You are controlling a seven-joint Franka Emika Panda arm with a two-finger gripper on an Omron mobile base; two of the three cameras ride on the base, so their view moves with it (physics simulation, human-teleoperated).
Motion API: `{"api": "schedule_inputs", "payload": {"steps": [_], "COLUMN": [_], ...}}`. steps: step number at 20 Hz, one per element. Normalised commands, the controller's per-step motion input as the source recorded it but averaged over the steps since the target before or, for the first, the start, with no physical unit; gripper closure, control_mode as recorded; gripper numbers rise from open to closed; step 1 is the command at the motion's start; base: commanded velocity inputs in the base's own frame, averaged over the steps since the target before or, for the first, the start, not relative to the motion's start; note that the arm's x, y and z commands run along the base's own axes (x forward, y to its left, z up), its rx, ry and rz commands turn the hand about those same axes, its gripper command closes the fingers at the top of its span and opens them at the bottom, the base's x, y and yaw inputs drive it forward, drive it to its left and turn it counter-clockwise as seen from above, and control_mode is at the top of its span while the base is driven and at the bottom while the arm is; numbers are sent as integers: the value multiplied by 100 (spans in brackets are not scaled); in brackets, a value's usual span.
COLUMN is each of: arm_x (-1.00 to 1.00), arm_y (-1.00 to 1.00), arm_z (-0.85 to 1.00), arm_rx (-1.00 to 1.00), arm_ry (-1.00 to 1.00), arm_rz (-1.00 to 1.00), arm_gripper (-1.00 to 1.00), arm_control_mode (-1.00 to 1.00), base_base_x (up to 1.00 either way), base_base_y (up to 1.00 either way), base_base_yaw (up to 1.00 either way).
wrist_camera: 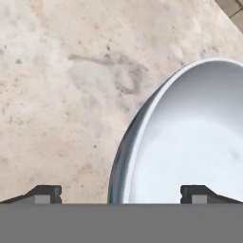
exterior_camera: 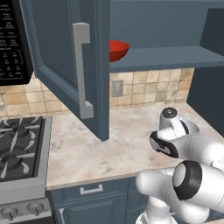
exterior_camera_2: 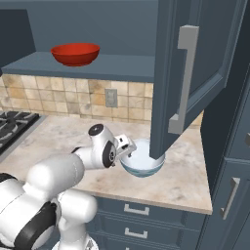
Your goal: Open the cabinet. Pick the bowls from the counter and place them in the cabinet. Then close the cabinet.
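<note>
- So the cabinet (exterior_camera_2: pixel 195 73) is already wide open, both doors swung out, and the red bowl (exterior_camera_2: pixel 75 53) is sitting on the bottom shelf inside. That half looks done.
- The white bowl (exterior_camera_2: pixel 142 163) is the one left. It's on the counter (exterior_camera_2: pixel 58 141), right side up, just under the bottom corner of the right-hand door.
- The gripper (wrist_camera: pixel 121 193) is down low right at that bowl with its fingers spread as wide as they go, nothing pinched between them.
- The key bit, looking along the hand: the bowl's near rim runs right up between the two fingertips (wrist_camera: pixel 45 193). One tip is over bare counter outside the rim, the other is over the white inside. So the wall of the bowl is lined up in the gap, and the rest of the bowl stretches away to the inner-tip side.
- My guess is the next thing is just dropping a touch and squeezing on that rim.
- Worth watching: the door corner hangs close over the bowl, so lifting straight up might clip it.
</note>
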Motion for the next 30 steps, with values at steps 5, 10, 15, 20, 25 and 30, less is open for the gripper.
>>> {"api": "schedule_inputs", "payload": {"steps": [5,10,15,20,25,30], "arm_x": [14,6,0,-14,-35,-29], "arm_y": [0,0,-13,-11,-1,0], "arm_z": [-17,-22,-8,1,40,57], "arm_rx": [0,0,1,1,0,0], "arm_ry": [4,5,0,-5,-15,-7], "arm_rz": [0,0,0,3,13,11], "arm_gripper": [-100,100,100,100,100,100], "arm_control_mode": [-100,-100,-100,-100,-100,-100], "base_base_x": [0,0,0,0,0,0], "base_base_y": [0,0,0,0,0,0], "base_base_yaw": [0,0,0,0,0,0]}}
